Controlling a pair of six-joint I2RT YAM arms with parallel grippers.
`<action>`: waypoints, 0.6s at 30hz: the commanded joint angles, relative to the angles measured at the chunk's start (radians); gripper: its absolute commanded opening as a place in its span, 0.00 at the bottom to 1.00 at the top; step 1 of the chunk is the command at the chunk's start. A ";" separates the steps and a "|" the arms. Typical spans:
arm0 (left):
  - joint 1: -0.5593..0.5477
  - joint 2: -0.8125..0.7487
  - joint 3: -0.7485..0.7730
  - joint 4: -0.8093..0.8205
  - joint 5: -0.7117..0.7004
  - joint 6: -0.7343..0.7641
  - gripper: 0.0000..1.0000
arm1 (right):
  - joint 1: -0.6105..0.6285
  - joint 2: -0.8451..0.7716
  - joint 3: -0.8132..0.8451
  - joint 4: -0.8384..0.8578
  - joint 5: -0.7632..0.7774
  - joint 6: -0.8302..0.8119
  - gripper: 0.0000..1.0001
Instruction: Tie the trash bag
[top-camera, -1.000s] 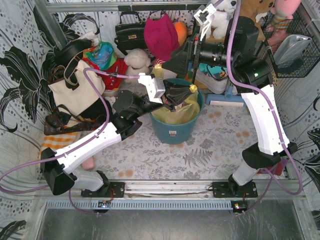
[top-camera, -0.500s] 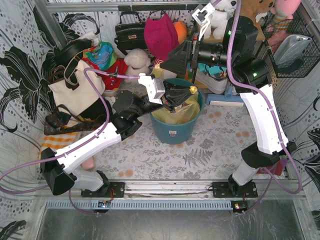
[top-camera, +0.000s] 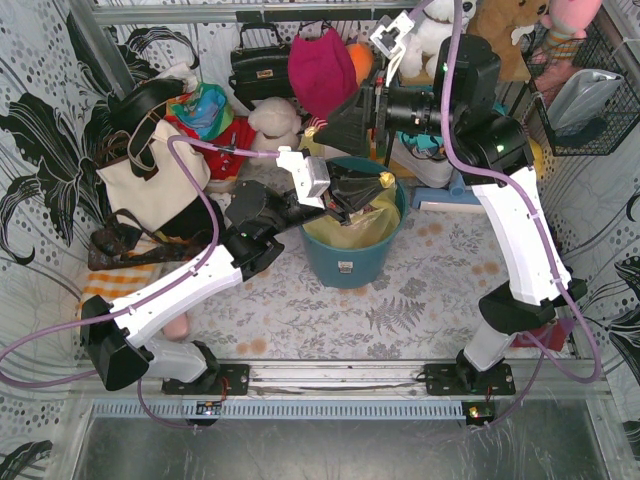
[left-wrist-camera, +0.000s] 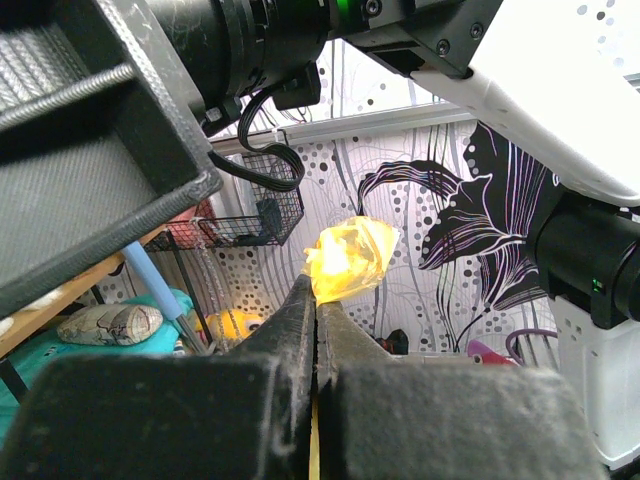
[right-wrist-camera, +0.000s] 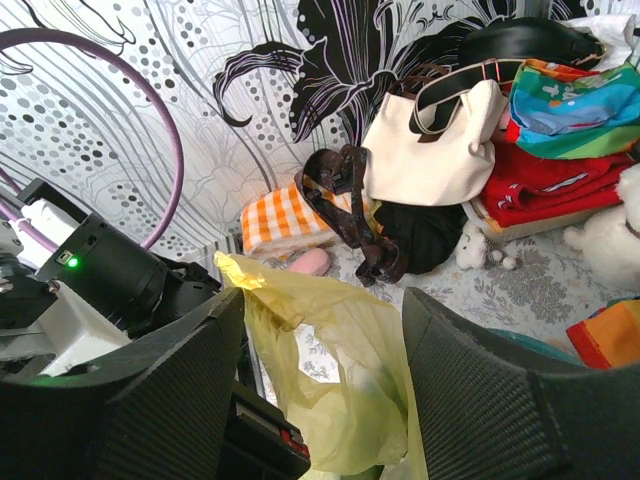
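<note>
Jaws of left gripper (left-wrist-camera: 315, 292): clenched on the trash bag (left-wrist-camera: 350, 258). Only a yellow tuft shows past the tips; everything below the pinch is hidden behind the fingers (left-wrist-camera: 200, 410). Top view: bag sits in teal bin (top-camera: 350, 262), mouth largely covered by this gripper. Right gripper (right-wrist-camera: 318, 300): jaws spread wide, bag film hanging between them. Contact with either finger unclear; film's lower part cut off at frame edge.

Staged robot test cell: patterned wall panels (top-camera: 40, 120) and metal rail (top-camera: 330, 375) enclose handbags (top-camera: 150, 180) and plush toys (top-camera: 275, 122) behind the bin (top-camera: 322, 262).
</note>
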 joint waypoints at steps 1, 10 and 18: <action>-0.002 -0.012 0.003 0.048 -0.005 -0.014 0.00 | 0.010 -0.001 -0.001 0.029 -0.018 -0.015 0.63; -0.002 -0.013 0.002 0.050 -0.011 -0.017 0.00 | 0.012 0.012 0.007 0.066 -0.066 0.008 0.63; -0.002 -0.014 0.004 0.047 -0.015 -0.019 0.00 | 0.012 0.017 -0.002 0.054 -0.069 0.002 0.42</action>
